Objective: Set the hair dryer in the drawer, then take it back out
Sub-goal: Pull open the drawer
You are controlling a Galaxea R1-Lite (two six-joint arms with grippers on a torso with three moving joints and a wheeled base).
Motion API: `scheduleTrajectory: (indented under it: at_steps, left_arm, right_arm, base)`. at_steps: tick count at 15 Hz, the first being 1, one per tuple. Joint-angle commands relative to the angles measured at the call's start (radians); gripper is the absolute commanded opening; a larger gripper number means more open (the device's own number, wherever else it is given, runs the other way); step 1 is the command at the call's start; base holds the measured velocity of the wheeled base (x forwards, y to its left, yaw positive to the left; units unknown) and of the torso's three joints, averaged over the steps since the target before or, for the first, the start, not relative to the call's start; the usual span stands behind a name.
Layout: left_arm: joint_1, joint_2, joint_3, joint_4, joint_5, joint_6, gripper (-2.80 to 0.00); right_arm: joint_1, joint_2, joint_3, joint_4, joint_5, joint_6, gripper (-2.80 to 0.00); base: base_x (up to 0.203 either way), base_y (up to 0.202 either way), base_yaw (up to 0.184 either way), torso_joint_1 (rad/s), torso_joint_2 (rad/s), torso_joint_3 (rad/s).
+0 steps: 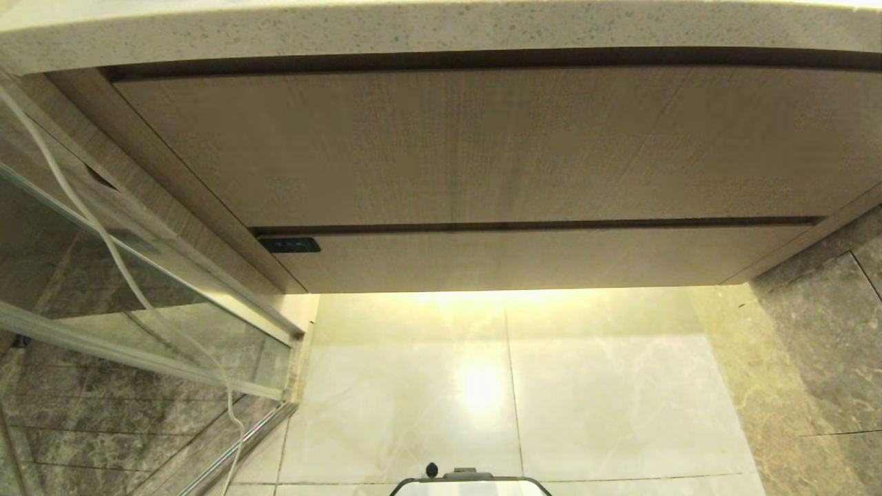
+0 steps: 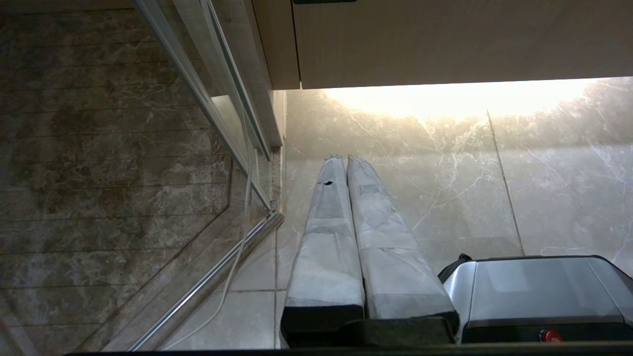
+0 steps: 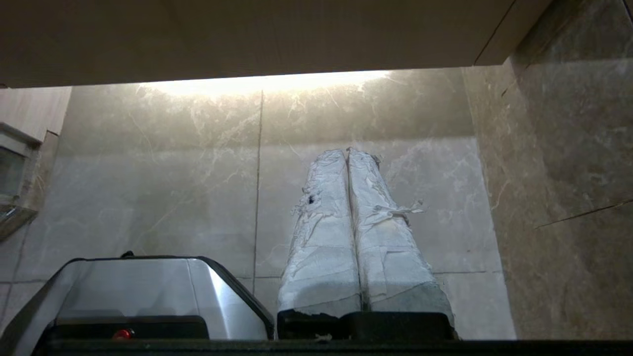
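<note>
The drawer (image 1: 537, 258) sits pushed in under the taller wood panel (image 1: 482, 145); the hair dryer is nowhere to be seen. Left gripper (image 2: 341, 158) and right gripper (image 3: 347, 151) hang over the floor tiles (image 1: 586, 386), both clenched, holding nothing.

floor (image 1: 606, 386): pale glossy marble tiles | on it: robot base (image 1: 468, 482), white cord (image 1: 231, 406) trailing

A speckled pale stone countertop (image 1: 441, 27) overhangs a tall plain wood panel (image 1: 468, 145); below it sits the closed narrow wood-grain drawer (image 1: 537, 258), its small dark label (image 1: 289, 244) at the left end
</note>
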Motion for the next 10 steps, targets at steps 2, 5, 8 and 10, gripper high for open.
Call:
scheduleTrajectory:
  at_steps: [2, 5, 8, 10]
  left_arm:
    - [0.0, 0.0, 0.001, 0.0, 0.0, 0.0, -2.8]
    - [0.0, 0.0, 0.002, 0.0, 0.0, 0.0, -2.8]
    - [0.0, 0.0, 0.002, 0.0, 0.0, 0.0, -2.8]
    - [0.0, 0.0, 0.001, 0.0, 0.0, 0.0, -2.8]
  right_arm:
    - [-0.001, -0.002, 0.003, 0.003, -0.003, 0.017, -2.8]
    - [-0.001, -0.002, 0.003, 0.005, -0.005, 0.018, -2.8]
    - [-0.001, -0.002, 0.002, 0.005, -0.005, 0.018, -2.8]
    - [-0.001, -0.002, 0.002, 0.003, -0.005, 0.018, -2.8]
  base:
    - [0.0, 0.0, 0.0, 0.0, 0.0, 0.0]
    - [0.0, 0.0, 0.0, 0.0, 0.0, 0.0]
    - [0.0, 0.0, 0.0, 0.0, 0.0, 0.0]
    - [0.0, 0.0, 0.0, 0.0, 0.0, 0.0]
